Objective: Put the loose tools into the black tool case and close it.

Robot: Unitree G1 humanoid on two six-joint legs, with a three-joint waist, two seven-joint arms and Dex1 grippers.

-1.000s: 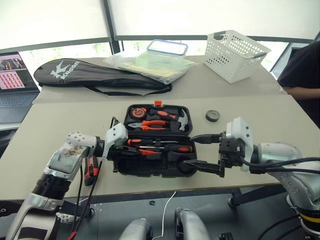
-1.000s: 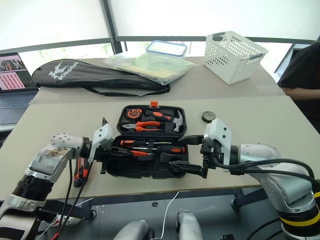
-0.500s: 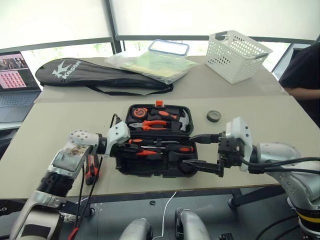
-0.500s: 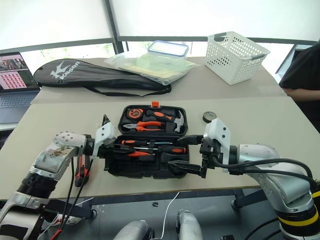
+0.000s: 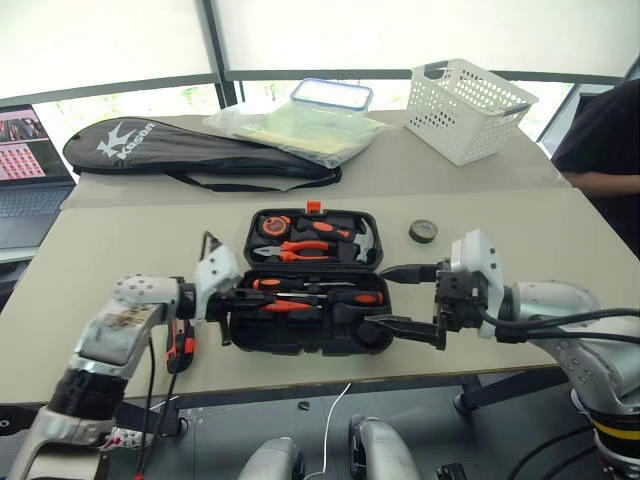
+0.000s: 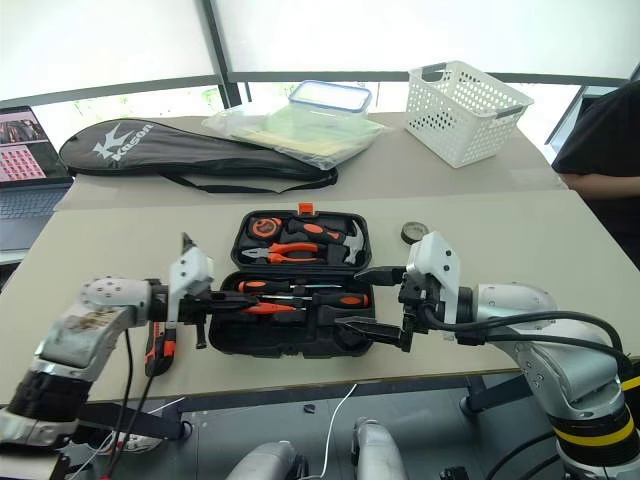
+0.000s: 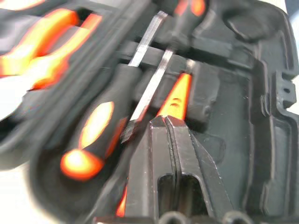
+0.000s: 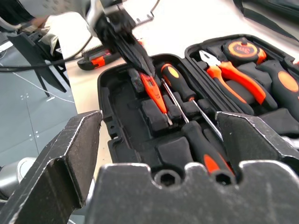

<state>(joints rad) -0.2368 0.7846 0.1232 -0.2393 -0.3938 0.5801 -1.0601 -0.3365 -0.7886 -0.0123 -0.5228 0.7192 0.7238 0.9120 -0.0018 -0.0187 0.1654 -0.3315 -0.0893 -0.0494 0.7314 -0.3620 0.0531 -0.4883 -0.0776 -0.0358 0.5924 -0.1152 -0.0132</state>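
Table [image 5: 120,250] first: the black tool case [image 5: 300,340] lay open flat in the middle of it, close to the front edge. The far half held the pliers [image 5: 305,247], the hammer [image 5: 362,240] and a tape measure [image 5: 277,224]. Both screwdrivers [image 8: 205,149] were seated in the near half, with the tester pen [image 8: 154,91] beside them.

Right gripper [image 5: 378,297] hovered at the case's right front corner, fingers spread wide, empty. Left gripper [image 7: 166,123] reached in over the case's left end. Its fingers were pressed together with nothing between them that I could see, tips right at the tester pen.

Two tools were outside the case. The utility knife [image 5: 181,345] lay flat on the table just left of the case, under the left forearm. The tape roll [image 5: 423,231] sat well off the case's far right corner.

Handling, my call:
- **Knife:** stiff and light, with a hard, smooth body. I'd pinch it across the middle of the handle, because an end grip would probably let it swing. It lay low on the table, so the fingers would have to come down close to the surface.
- **Tape roll:** tiny and light, and it would likely skid if nudged. I'd take it across its outer rim from above.
- **Case:** rigid plastic and probably light enough to slide when pushed. I'd steady the near half while folding the far half over by its far edge near the orange latch [image 5: 316,207].
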